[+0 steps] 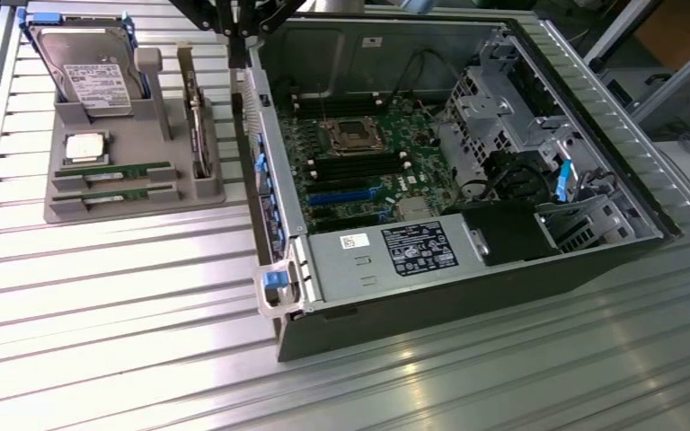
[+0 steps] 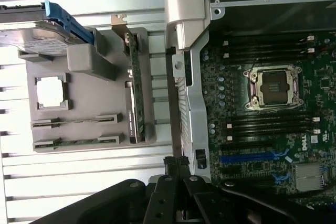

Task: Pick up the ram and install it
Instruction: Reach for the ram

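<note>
Two ram sticks, thin and green, lie side by side in slots of the grey tray (image 1: 141, 206); the nearer-to-CPU stick (image 1: 111, 172) (image 2: 73, 123) and the outer stick (image 1: 111, 191) (image 2: 73, 141) both rest there untouched. My gripper (image 1: 236, 32) (image 2: 176, 163) hovers high above the gap between the tray and the open computer case (image 1: 321, 296), shut with nothing in it. It is well apart from the ram. On the motherboard (image 1: 363, 153), black memory slots (image 1: 348, 167) (image 2: 270, 127) flank the bare processor socket (image 1: 351, 135) (image 2: 274, 86).
The tray also holds a hard drive (image 1: 87, 67) in a blue frame, a square silver processor (image 1: 85, 146) and an upright green card with a metal bracket (image 1: 199, 126). The case's raised side wall (image 1: 261, 180) stands between tray and motherboard. A power supply (image 1: 405, 251) fills the case's near end.
</note>
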Action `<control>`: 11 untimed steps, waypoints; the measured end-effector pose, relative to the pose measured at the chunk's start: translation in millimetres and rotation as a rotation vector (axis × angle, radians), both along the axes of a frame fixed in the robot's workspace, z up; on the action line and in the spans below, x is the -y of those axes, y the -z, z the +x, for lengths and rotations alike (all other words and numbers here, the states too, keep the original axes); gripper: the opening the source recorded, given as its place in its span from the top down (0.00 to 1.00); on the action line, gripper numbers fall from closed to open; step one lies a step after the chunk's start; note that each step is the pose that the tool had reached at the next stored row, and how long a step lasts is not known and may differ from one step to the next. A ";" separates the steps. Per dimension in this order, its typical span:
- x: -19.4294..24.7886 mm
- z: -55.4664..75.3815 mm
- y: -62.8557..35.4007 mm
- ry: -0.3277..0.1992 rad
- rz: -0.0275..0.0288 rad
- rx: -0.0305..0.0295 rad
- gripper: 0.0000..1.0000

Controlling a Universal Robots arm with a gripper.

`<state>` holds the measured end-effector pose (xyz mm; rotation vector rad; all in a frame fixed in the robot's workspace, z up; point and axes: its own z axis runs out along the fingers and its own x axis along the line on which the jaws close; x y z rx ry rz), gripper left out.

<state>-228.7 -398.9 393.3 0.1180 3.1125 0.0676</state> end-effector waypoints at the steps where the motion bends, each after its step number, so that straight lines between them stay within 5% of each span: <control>1: 0.0 -0.5 0.0 0.000 0.0000 0.0000 0.89; 11: 0.0 -7.1 0.0 0.000 0.0000 0.0000 0.89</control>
